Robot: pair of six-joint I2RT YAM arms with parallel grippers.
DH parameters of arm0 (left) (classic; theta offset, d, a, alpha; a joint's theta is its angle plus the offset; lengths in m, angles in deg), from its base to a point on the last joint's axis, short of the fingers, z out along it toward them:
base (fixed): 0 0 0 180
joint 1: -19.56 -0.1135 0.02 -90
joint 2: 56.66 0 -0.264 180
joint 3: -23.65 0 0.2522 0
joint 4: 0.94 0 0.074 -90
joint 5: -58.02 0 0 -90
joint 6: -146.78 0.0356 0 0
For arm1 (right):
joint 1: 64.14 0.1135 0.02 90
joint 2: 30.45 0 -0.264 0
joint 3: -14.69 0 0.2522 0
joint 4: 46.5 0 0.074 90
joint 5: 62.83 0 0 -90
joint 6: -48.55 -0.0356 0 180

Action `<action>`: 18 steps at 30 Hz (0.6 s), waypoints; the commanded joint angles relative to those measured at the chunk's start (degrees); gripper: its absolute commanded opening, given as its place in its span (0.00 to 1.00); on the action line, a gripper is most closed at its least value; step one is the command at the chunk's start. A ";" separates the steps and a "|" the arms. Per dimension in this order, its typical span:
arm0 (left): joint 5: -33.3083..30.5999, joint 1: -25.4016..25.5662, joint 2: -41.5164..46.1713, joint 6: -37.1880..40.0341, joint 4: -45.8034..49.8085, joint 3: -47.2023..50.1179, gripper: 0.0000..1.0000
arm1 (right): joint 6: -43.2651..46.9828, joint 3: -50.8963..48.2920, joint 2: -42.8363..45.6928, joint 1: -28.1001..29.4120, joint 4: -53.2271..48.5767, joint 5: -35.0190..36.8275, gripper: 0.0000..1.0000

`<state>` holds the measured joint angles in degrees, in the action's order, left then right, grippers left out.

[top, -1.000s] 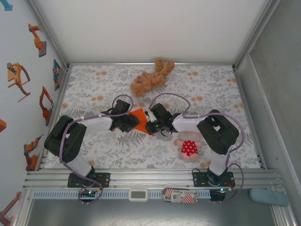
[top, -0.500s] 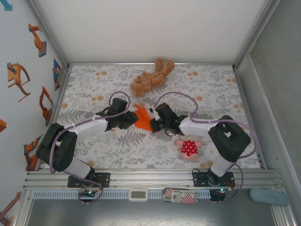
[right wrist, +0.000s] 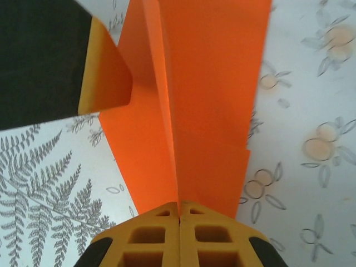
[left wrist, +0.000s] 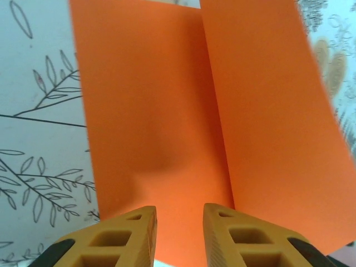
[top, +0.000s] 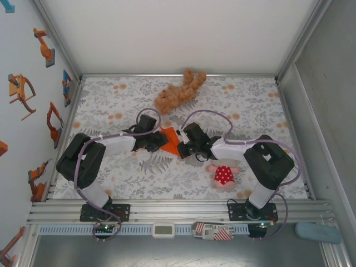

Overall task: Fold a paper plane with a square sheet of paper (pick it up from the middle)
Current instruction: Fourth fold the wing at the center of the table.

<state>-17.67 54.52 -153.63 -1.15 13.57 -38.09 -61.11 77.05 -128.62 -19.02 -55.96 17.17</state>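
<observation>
1. Seen from above, the part-folded orange sheet of paper [top: 171,139] lies at the middle of the flower-printed tabletop [top: 139,172], with a claw at each side of it.
2. The right claw [top: 182,146] reaches the paper from the right of the frame. In its own wrist view its jaws are pressed together with no gap, pinching a raised crease of the paper that runs up the frame from the fingertips.
3. The left claw [top: 160,141] comes in from the left. In its wrist view the jaws stand a little apart and grip nothing, and the paper spreads upward from the gap. A fold line runs top to bottom, right of centre.
4. In the right wrist view, one yellow-tipped finger [right wrist: 103,78] of the left claw sits at the upper left, against the paper's left flap.
5. A brown plush bear [top: 179,92] lies above the paper, apart from it.
6. A pink doll in a red dress [top: 223,174] lies at the lower right, just beside the right arm.
</observation>
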 commanded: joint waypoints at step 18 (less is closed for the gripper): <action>-1.95 0.31 -3.42 0.58 2.55 0.69 0.26 | 3.60 2.86 -1.46 -0.41 -3.05 -1.95 0.22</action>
<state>-18.92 54.52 -155.34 -1.15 13.66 -37.98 -59.30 78.73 -130.83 -19.39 -57.34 13.08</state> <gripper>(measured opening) 0.257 0.206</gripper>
